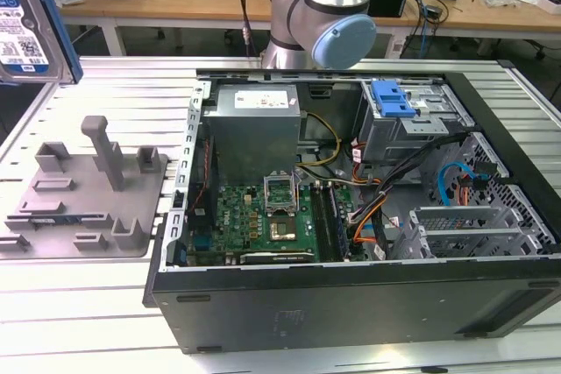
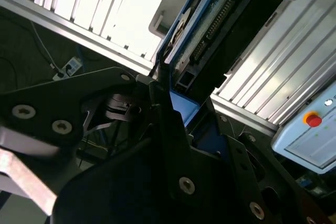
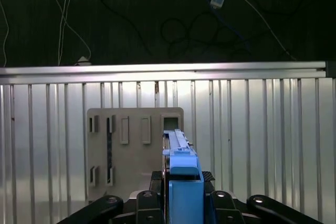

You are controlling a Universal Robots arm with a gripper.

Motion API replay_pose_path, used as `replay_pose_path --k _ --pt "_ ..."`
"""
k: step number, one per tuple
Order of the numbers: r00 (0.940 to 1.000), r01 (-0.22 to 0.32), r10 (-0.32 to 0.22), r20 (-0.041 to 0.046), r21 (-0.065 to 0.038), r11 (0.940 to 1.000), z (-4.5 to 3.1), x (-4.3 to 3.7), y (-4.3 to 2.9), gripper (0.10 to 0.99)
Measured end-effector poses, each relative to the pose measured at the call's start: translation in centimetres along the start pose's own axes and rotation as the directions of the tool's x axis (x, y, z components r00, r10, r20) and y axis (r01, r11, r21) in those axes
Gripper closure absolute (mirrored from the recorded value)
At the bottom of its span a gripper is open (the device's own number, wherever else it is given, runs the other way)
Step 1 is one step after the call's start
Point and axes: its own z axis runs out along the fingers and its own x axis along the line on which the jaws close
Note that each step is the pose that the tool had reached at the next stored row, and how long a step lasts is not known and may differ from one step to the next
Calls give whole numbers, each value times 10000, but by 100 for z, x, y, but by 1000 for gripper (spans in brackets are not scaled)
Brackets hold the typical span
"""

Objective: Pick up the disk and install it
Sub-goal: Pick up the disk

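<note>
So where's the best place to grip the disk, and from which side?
Pinch its two flat faces near one end, coming in along its length, as the gripper holds the disk in the first wrist view. It is thin and flat, so the broad faces probably give the jaws parallel surfaces and leave its edges free.
</note>
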Motion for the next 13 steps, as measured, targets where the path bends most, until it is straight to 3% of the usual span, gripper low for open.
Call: replay_pose_path --k 9,13 --pt "10000 1 -1 -5 -1 10000 -6 1 -1 718" --pt "10000 0 0 -5 -20 10000 -16 30 -137 718"
